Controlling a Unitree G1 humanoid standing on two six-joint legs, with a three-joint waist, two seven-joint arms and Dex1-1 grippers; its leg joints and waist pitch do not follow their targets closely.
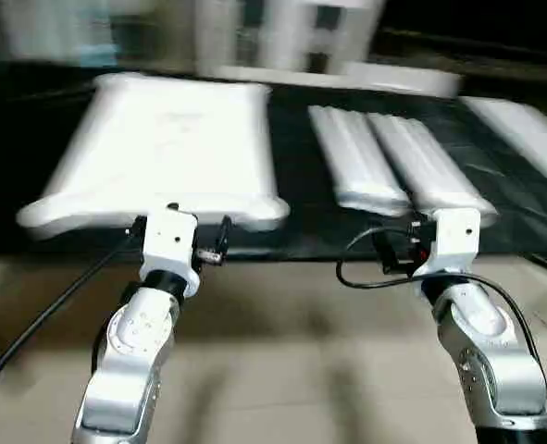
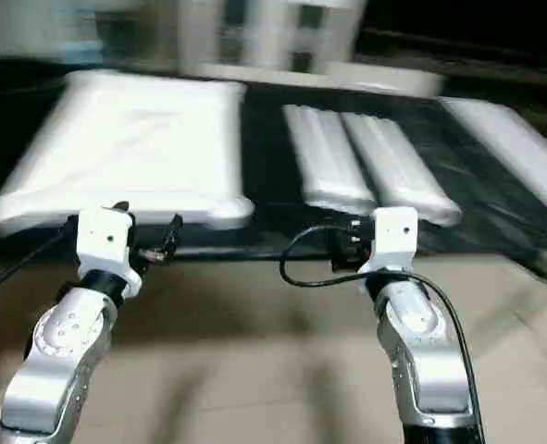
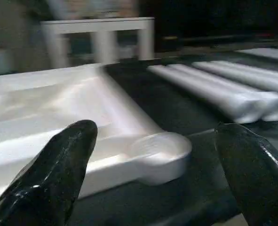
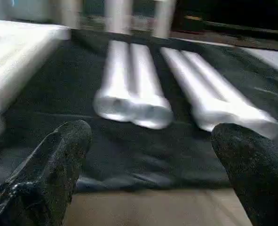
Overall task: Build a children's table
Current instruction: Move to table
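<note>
Step in hand: approach, judged from both arms held short of the black-cloth work table (image 1: 292, 199), nothing yet picked up, no leg fitted.
Table top (image 1: 162, 148): lying flat on the left part of the cloth, underside up as the left wrist view suggests, one rounded corner lobe (image 3: 160, 153) close to the near edge.
Legs (image 1: 398, 162): lying side by side to the right of the top, blunt ends toward the near edge, running away toward the far edge; one more white piece (image 1: 523, 129) nearer the right edge, likely a flat panel.
Left gripper (image 3: 153, 188): fingers (image 3: 54, 174) spread wide, empty, aimed at the near corner lobe, still off the table edge.
Right gripper (image 4: 153, 179): fingers (image 4: 244, 165) spread wide, empty, facing the leg ends across the near edge.
Next move, as a judgement: reach in over the near edge, close the right fingers around one leg near its end, steady the top with the left, then bring the leg end to a corner socket.
Caution: round legs lying loose, apt to roll if nudged before being clamped.
</note>
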